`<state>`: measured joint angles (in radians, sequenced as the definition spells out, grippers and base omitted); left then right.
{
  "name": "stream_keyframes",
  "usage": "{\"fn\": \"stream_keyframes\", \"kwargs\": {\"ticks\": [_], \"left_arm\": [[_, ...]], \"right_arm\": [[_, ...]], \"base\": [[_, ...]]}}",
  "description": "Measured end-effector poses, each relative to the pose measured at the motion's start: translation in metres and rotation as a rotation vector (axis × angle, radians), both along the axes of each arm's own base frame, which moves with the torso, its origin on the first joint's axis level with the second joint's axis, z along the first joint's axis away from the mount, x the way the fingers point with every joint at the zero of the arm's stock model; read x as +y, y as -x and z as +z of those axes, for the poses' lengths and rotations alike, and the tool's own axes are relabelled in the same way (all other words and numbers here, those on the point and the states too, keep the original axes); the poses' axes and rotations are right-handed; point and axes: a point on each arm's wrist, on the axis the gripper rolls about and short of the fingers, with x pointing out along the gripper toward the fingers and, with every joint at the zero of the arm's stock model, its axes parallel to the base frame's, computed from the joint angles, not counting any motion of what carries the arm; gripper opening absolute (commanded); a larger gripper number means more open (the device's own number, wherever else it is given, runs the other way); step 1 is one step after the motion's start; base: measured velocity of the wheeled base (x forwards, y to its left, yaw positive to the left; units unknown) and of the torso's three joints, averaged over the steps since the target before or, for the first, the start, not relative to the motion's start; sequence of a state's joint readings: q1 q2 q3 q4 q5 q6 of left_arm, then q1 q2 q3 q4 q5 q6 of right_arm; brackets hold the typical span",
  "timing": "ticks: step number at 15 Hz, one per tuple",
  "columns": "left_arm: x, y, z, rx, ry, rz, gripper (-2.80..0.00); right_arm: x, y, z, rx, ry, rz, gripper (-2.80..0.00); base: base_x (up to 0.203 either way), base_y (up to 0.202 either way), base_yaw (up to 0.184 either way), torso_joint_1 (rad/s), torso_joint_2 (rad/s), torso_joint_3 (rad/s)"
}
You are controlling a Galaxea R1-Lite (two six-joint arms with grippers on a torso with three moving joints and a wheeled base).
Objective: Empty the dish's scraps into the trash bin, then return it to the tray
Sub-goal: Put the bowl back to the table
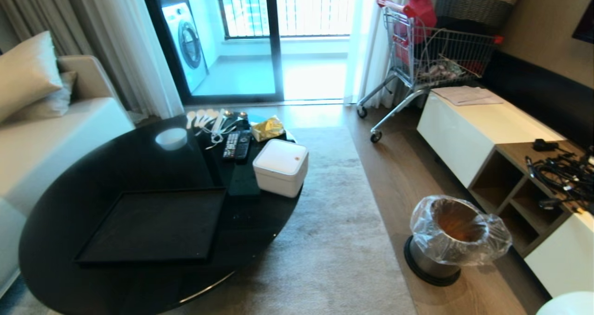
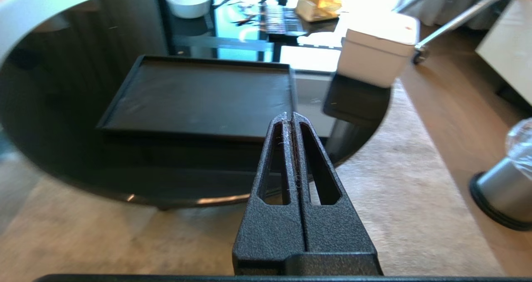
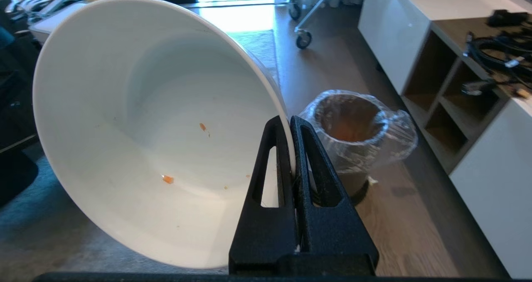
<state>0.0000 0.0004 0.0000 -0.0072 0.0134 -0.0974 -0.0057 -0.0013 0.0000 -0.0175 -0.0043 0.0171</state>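
Bowl emptied, return leg ahead: the right end effector [image 3: 291, 122] is clamped on the rim of the white bowl [image 3: 137, 124], tipped on its side with only orange specks inside.

The lined metal trash bin [image 1: 452, 241] stands on the floor beside the round glass surface [image 1: 55, 203]; the black tray [image 1: 153, 224] lies bare. Next, I judge, the bowl must be levelled and carried to the tray. The left end effector [image 2: 292, 116] hangs closed, holding nothing.

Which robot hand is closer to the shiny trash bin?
Right. The right gripper, clamped on the white bowl's rim, sits just short of the trash bin. The left gripper is shut over by the black tray, the bin off to its side.
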Motion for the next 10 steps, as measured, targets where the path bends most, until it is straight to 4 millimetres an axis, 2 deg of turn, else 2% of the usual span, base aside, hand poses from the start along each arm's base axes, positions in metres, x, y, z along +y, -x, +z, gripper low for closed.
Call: {"fn": "stream_keyframes", "kwargs": {"ticks": [10], "left_arm": [[0.0000, 0.0000, 0.0000, 0.000, 0.000, 0.000, -2.80]], "right_arm": [[0.0000, 0.0000, 0.0001, -0.001, 0.001, 0.000, -2.80]], "base": [[0.000, -0.011, 0.169, 0.003, 0.00, 0.003]]}}
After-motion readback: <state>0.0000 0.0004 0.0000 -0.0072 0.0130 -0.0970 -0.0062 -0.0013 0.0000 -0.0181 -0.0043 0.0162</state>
